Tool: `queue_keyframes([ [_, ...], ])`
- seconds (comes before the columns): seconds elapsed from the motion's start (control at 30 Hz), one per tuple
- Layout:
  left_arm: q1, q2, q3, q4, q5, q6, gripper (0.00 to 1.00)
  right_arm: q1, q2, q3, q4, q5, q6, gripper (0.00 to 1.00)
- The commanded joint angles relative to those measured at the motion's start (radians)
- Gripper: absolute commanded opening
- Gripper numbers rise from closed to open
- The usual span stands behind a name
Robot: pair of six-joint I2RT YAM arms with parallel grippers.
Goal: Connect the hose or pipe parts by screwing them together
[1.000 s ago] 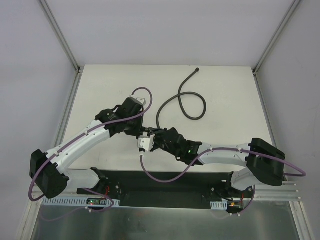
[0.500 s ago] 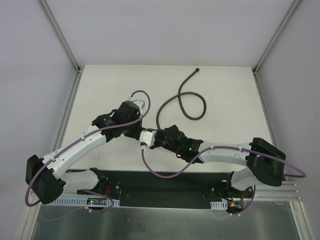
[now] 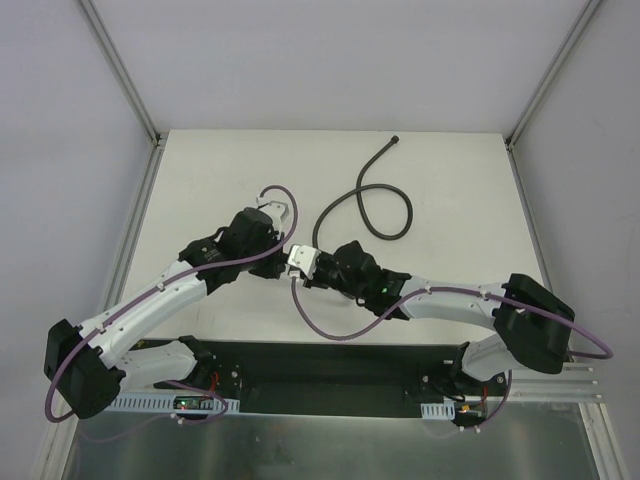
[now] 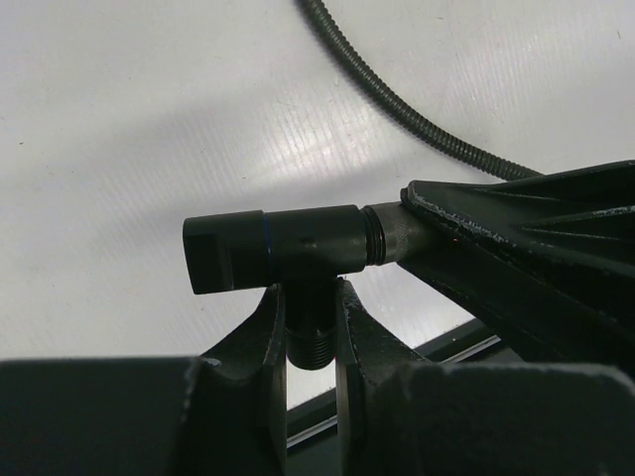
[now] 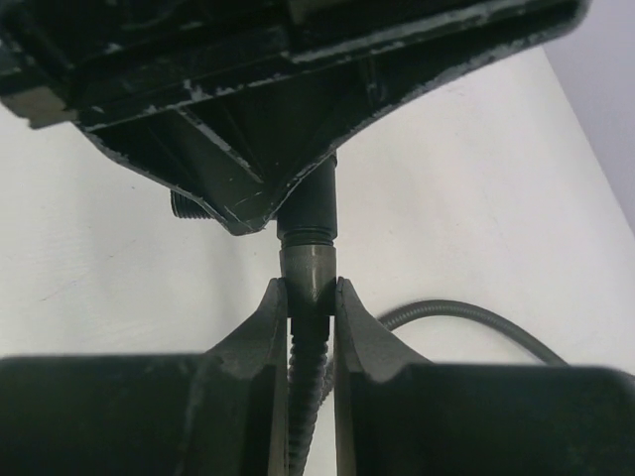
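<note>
Top external: left gripper [image 4: 310,302] and right gripper [image 5: 310,307] have stayed nearly in place together. Left clenches T-fitting [image 4: 298,248], right clenches hose end [image 5: 308,268]. Parts butted, so threading is likely ongoing.

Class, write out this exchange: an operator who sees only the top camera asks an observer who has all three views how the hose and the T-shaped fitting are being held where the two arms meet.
Operator: My view hides the joint. What is in the left gripper?
Observer: It is shut on the threaded stem of the fitting, with the crossbar lying across above the fingertips.
Operator: And the right gripper?
Observer: It clamps the hose right at its metal end, and that end points straight into one side port of the fitting.
</note>
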Motion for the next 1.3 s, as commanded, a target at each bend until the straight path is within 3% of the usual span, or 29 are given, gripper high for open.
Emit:
queue_keyframes([
  [0.0, -0.028, -0.054, -0.013, 0.166, 0.208, 0.021, 0.00, -0.036, -0.024, 0.075, 0.110, -0.129, 0.150, 0.00],
  [0.37, -0.033, -0.089, -0.076, 0.251, 0.210, 0.023, 0.00, -0.096, 0.007, 0.081, 0.151, -0.226, 0.358, 0.00],
  [1.07, -0.054, -0.147, -0.153, 0.372, 0.150, 0.147, 0.00, -0.252, 0.093, 0.034, 0.415, -0.502, 0.874, 0.00],
  [1.27, -0.054, -0.144, -0.133, 0.329, 0.087, 0.106, 0.00, -0.258, 0.081, 0.008, 0.351, -0.527, 0.746, 0.01],
])
